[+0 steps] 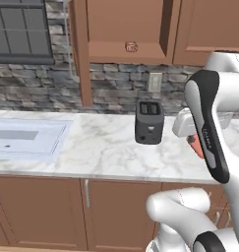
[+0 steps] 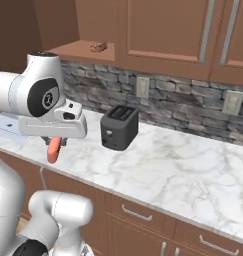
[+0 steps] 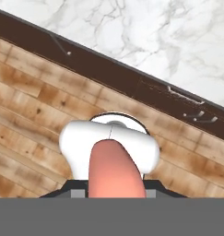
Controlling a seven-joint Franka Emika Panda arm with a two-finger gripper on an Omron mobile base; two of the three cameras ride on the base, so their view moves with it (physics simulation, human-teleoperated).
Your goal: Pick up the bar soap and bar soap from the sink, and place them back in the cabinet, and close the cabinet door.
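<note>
Left base view: the orange soap (image 1: pixel 195 145) hangs at mid right, mostly hidden behind the arm's dark forearm, so the end effector (image 1: pixel 194 143) is barely visible here. Judging by that, the soap is lifted clear of the desk (image 1: pixel 106 147) for carrying. The tan soap (image 1: pixel 131 47) already sits on the open cabinet shelf (image 1: pixel 126 51) at upper centre, so 1 of 2 looks done. The sink (image 1: pixel 27 138) is at left, basins apparently bare. The toaster (image 1: pixel 149 122) stands between the arm and the shelf; room above it looks open, but the shelf mouth is narrow, with the open cabinet door, nearly edge-on, on its left.

Right base view: the orange soap (image 2: pixel 53 149) points down under the hand at left centre, over the desk's front edge (image 2: pixel 143 200). The tan soap (image 2: pixel 98 47) is on the shelf at upper left. The long-handled door (image 2: pixel 168 27) is to the right of the shelf. I'd lift before reaching in, to clear the toaster (image 2: pixel 119 127).

Hand view: the soap (image 3: pixel 115 173) fills the bottom centre, running out along the end effector (image 3: pixel 114 191), which is clamped on it; the fingertips are covered, so jaw width can't be read. Wood floor (image 3: pixel 30 106) lies below and the desk top (image 3: pixel 155 37) crosses the upper frame.
</note>
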